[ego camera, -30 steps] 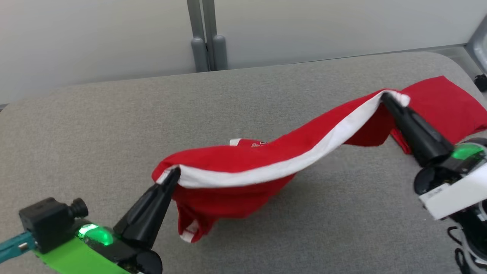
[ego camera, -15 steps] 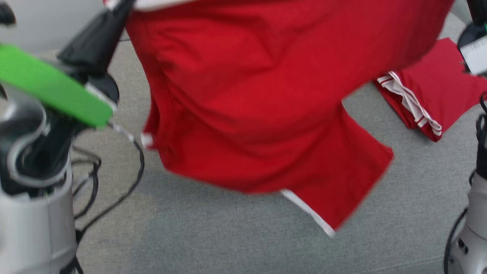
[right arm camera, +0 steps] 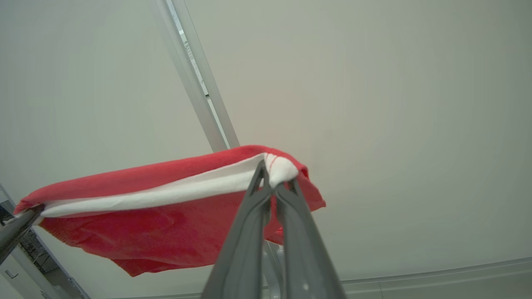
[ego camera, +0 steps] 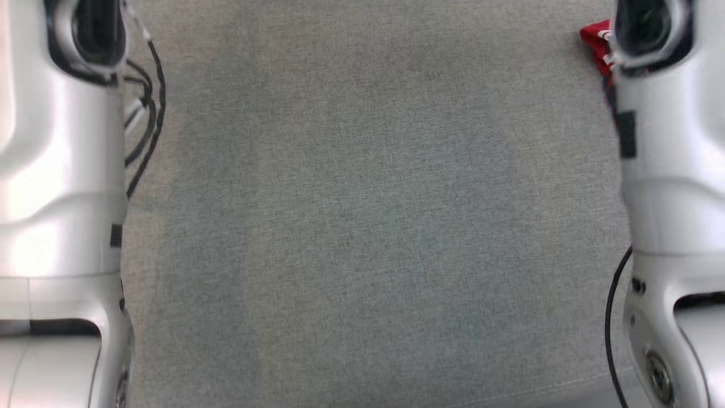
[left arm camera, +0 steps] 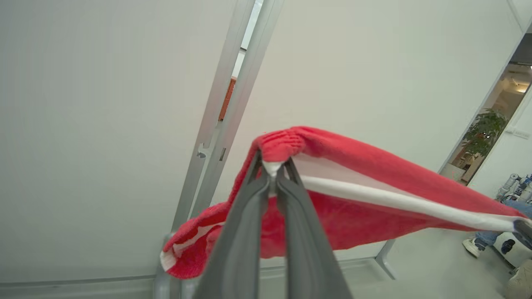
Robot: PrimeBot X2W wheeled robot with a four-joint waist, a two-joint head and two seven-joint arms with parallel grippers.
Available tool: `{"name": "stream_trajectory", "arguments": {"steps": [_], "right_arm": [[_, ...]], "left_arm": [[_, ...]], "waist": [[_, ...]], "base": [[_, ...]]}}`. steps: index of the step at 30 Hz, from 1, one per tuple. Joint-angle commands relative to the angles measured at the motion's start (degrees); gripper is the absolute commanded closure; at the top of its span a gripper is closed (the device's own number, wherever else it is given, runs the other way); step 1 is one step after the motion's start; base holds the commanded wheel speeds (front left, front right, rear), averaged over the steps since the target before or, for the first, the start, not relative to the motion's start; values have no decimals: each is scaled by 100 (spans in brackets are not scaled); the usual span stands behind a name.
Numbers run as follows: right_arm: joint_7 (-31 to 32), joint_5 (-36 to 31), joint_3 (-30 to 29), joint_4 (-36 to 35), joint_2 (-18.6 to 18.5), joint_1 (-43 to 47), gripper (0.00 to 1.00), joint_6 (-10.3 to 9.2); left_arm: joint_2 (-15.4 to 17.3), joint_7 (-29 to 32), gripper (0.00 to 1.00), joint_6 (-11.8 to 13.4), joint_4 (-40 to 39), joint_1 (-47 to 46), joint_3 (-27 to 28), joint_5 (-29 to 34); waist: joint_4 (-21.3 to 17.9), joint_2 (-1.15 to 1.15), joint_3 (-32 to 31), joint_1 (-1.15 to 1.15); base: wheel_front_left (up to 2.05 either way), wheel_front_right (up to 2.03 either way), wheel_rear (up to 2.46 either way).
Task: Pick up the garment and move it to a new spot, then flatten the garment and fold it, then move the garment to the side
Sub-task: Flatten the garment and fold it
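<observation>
Against a pale wall [left arm camera: 83, 124], the red garment [left arm camera: 353, 220] hangs aloft, stretched by its white band [left arm camera: 395, 201] (pulled taut); the left gripper [left arm camera: 274, 170] is clamped on one end, the right gripper [right arm camera: 272, 185] on the other.

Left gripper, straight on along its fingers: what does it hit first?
The left gripper is shut on the garment. Past that, the pale wall panel beside the metal post looks to come first. Depth is unclear.
</observation>
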Motion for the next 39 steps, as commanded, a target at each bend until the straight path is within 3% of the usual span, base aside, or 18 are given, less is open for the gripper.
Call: {"name": "stream_trajectory", "arguments": {"steps": [1, 5, 8, 14, 17, 19, 25, 28, 31, 35, 39], "right_arm": [[-183, 129, 138, 147, -32, 401, 100, -11], [-584, 430, 677, 384, -23, 1551, 100, -11], [-853, 677, 909, 308, -224, 2545, 100, -12], [-998, 1156, 1081, -359, -717, 4473, 100, -14], [-875, 1189, 945, -790, -1030, 5443, 100, -18], [-725, 1268, 716, -1171, -1149, 6162, 100, -20], [-170, 1463, -48, -2516, -1188, 7751, 100, -20], [147, 1354, -329, -2985, -1114, 7858, 100, -18], [510, 1190, -356, -3197, -1072, 7362, 100, -14], [904, 952, -278, -3067, -1073, 6346, 100, -12], [1322, 741, -188, -2703, -1212, 5252, 100, -11]], "left_arm": [[87, -165, 100, -73, 190, 330, -41, -17], [269, -586, 100, -174, 494, 1346, -254, -190], [385, -933, 100, -172, 387, 2364, -488, -194], [475, -1173, 100, -172, -604, 4541, -838, -532], [443, -1154, 100, -107, -1141, 5573, -917, -659], [525, -1062, 100, 85, -1568, 6287, -1049, -529], [477, -643, 100, 469, -2847, 7814, -1388, -735], [422, -449, 100, 487, -3238, 7928, -1501, -850], [412, -320, 100, 450, -3408, 7684, -1539, -879], [372, -197, 100, 470, -3566, 7208, -1537, -796], [285, 19, 100, 289, -3685, 6460, -1668, -757]], "waist": [[-119, 0, 15, -2], [-131, 0, -188, -2], [-72, 0, -397, -2], [86, 0, -1016, -2], [162, 0, -1278, -2], [230, 0, -1381, -2], [411, 0, -1329, -2], [519, 0, -1234, -2], [602, 0, -1123, -2], [793, 0, -868, -2], [1131, 0, -556, -2]], "base": [[0, 0, 0], [0, 0, 0], [0, 0, 0], [0, 0, 0], [0, 0, 0], [0, 0, 0], [0, 0, 0], [0, 0, 0], [0, 0, 0], [0, 0, 0], [0, 0, 0]]}}
